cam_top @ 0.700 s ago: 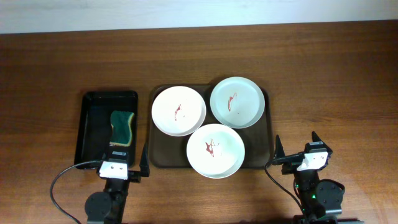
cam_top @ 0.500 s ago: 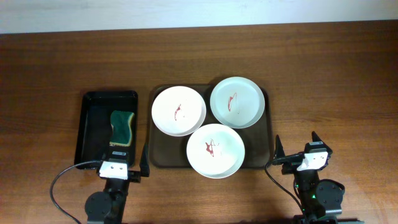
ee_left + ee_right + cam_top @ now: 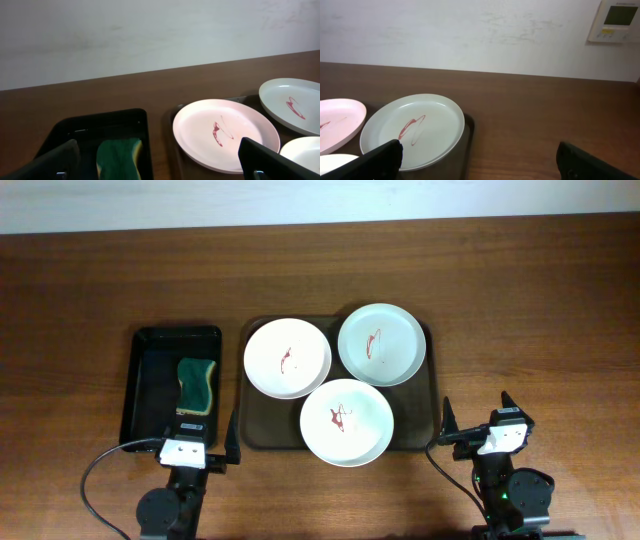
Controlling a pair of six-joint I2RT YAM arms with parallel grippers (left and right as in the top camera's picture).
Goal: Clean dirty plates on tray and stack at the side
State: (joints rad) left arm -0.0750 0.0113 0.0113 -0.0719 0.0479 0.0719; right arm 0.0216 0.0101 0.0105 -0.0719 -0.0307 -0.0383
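Observation:
Three white plates with red smears lie on the dark brown tray (image 3: 258, 436): one at the back left (image 3: 287, 357), one at the back right (image 3: 381, 343), one at the front (image 3: 346, 421). My left gripper (image 3: 201, 437) is open and empty near the table's front edge, just in front of the black tray. My right gripper (image 3: 478, 418) is open and empty, to the right of the brown tray. The left wrist view shows the back-left plate (image 3: 225, 134) between the open fingers (image 3: 160, 167). The right wrist view shows the back-right plate (image 3: 412, 131) in its left half.
A narrower black tray (image 3: 150, 345) stands left of the brown tray and holds a green and yellow sponge (image 3: 197, 384), also seen in the left wrist view (image 3: 119, 159). Bare wooden table (image 3: 540, 320) lies to the right. A white wall runs behind.

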